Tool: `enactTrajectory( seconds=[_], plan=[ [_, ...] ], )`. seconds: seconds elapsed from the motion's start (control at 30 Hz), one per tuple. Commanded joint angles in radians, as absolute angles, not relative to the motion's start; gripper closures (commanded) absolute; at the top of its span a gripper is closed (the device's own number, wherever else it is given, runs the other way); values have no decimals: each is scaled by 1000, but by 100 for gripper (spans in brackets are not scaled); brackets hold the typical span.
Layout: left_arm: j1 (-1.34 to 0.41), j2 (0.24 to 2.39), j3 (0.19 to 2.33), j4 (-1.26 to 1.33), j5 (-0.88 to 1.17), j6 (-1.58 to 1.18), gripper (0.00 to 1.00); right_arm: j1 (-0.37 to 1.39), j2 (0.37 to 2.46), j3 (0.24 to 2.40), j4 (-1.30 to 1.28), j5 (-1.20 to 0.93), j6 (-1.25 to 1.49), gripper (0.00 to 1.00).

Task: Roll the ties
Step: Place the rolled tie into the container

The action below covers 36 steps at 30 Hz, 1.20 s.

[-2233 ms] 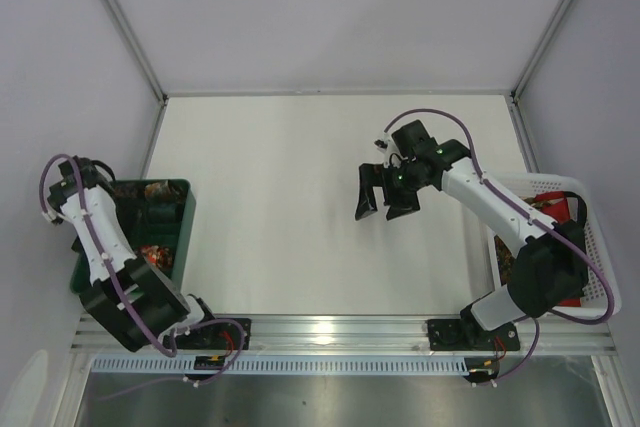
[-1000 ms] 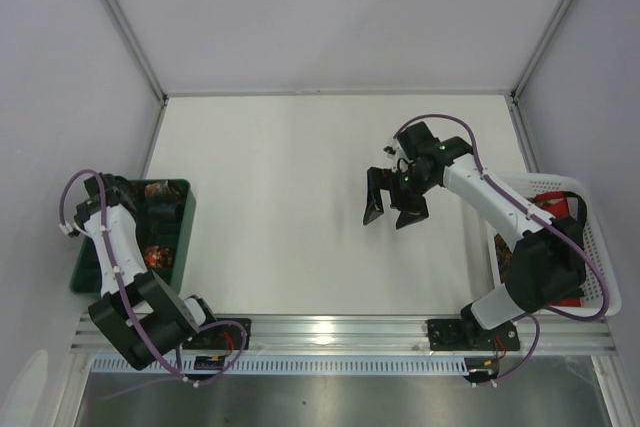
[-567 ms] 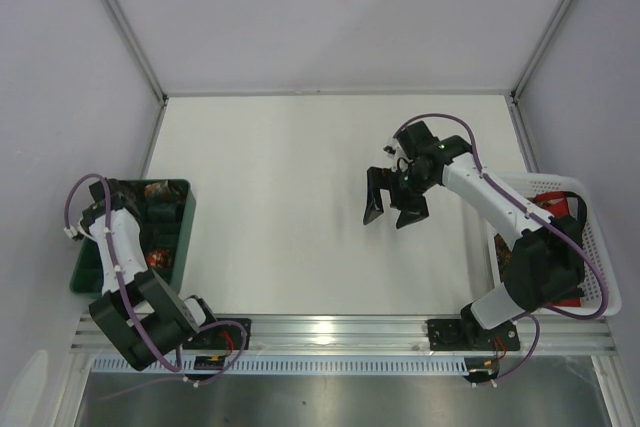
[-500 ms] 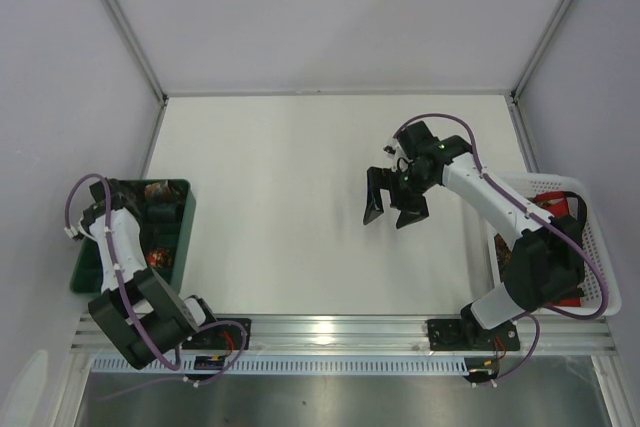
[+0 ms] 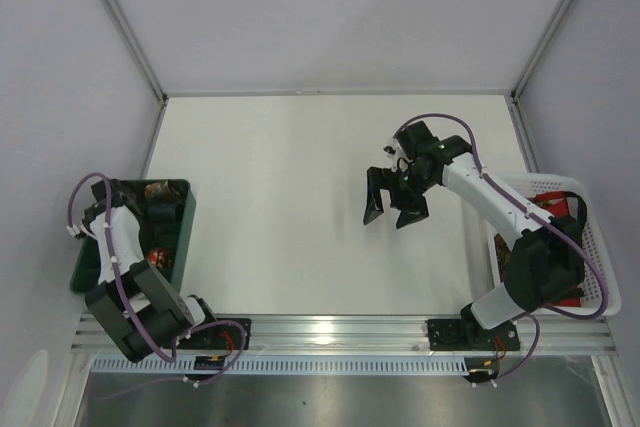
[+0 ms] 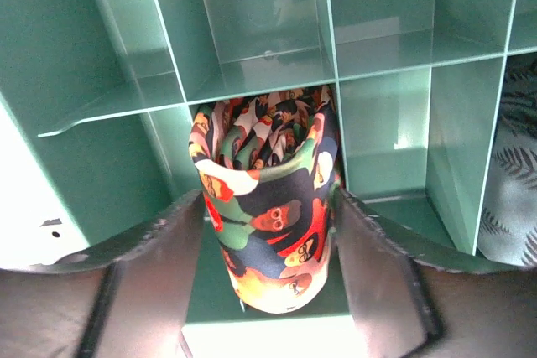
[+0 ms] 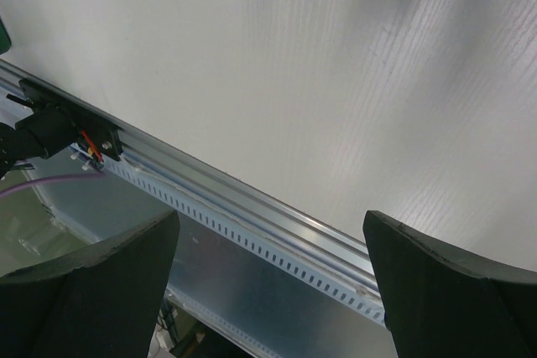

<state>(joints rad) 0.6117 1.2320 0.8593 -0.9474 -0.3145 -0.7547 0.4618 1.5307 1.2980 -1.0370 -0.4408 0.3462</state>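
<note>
Where the rolled tie stands: the rolled tie (image 6: pixel 267 224) is upright on end in one compartment of the green tray (image 6: pixel 260 14), its open coil facing the left wrist camera.
Rolled tie, look: soft woven cloth wound into a fat cylinder; dark ground with blotches of red, orange, green and cream.
Left gripper: the left gripper (image 6: pixel 268 197) has its two dark, rough-edged fingers (image 6: pixel 155 270) on opposite sides of the roll, partly open.
Green tray, make: smooth, glossy, see-through green plastic; thin upright dividers cut it into box-shaped cells.
Green tray, contents: the cells beyond the roll show bare plastic; the cell at the right edge of the wrist view holds grey cloth with a fern-leaf print (image 6: pixel 513 182).
Green tray, place: at the left edge of the table (image 5: pixel 300 197), under the left arm.
Right gripper: the right gripper (image 5: pixel 387 219) hangs over the bare middle right of the table, jaws spread wide and holding nothing.
Table: matt, off-white, finely ribbed surface.
Front rail: a silvery metal rail (image 7: pixel 252 207) with a row of small slots runs along the near edge.
White basket: a white plastic basket (image 5: pixel 600 257) with slotted walls sits at the right edge of the table.
White basket, contents: more ties (image 5: pixel 548 205), red and dark cloth, partly hidden by the right arm.
</note>
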Motion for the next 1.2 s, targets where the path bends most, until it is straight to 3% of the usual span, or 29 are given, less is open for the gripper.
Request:
enactTrajectory(
  seconds=[0.0, 0.33, 0.53, 0.63, 0.77, 0.9, 1.03, 1.17],
  plan=[
    [609, 1184, 893, -953, -302, -745, 29, 463, 1532, 1309, -1042, -442, 347, 0],
    [606, 1126, 923, -968, -236, -729, 4, 468, 1568, 1338, -1074, -422, 357, 0],
    [560, 1080, 959, -991, -220, -742, 0, 466, 1578, 1356, -1068, -387, 380, 0],
    [431, 1097, 1008, -976, -192, -778, 0, 466, 1554, 1353, -1029, -362, 406, 0],
    [125, 1153, 1149, -994, -224, -854, 0, 466, 1490, 1306, -925, -321, 455, 0],
    [-157, 1223, 1325, -1022, -275, -903, 0, 474, 1324, 1140, -674, -270, 480, 0],
    [-398, 1255, 1298, -867, -193, -908, 0, 469, 1198, 988, -502, -227, 494, 0],
    [-511, 1272, 1157, -639, -75, -855, 0, 469, 1175, 864, -437, -160, 517, 0]
  ],
)
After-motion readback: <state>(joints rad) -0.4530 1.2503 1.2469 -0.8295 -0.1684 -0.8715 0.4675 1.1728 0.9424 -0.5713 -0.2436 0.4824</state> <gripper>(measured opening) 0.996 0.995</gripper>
